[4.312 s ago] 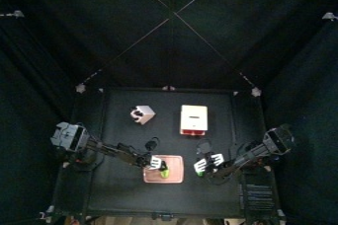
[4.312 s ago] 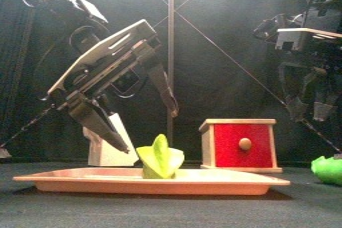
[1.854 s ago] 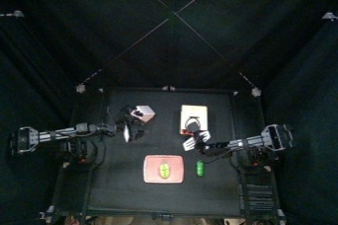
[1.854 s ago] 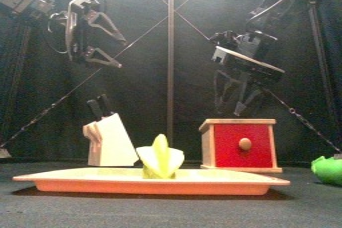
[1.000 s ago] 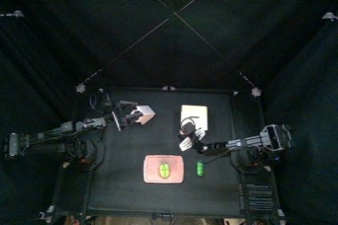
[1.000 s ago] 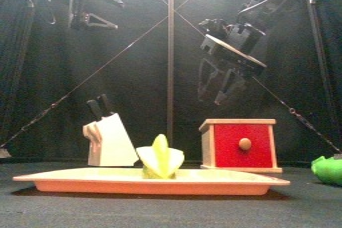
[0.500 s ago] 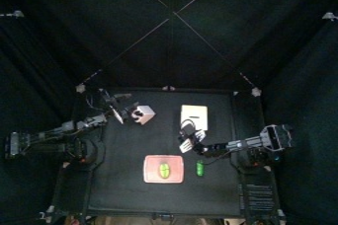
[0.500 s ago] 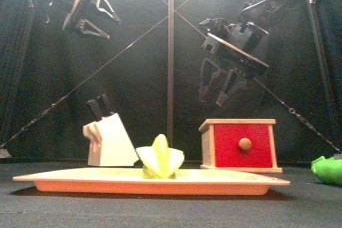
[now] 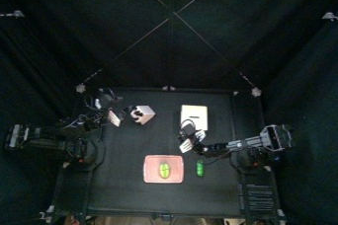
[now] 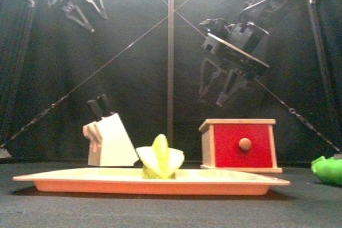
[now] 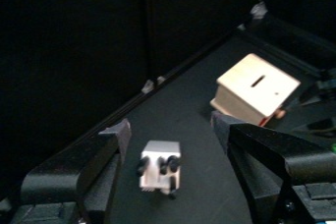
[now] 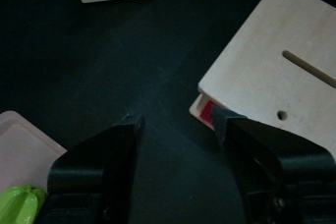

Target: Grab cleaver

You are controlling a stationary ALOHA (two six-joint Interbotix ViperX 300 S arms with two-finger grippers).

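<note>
Centrally, pink tray [image 10: 80,179] with green star-shaped piece [image 10: 160,158] — knife block [image 10: 110,140] behind.

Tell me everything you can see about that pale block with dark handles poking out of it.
The knife block looks like pale wood, a wedge with a slanted top. Two or three dark handles stick up from its upper end; the blades are hidden inside. It stands upright on the black table, left of the red box and behind the tray's left part. Nothing touches it: the left tool hangs open, high above it.
</note>
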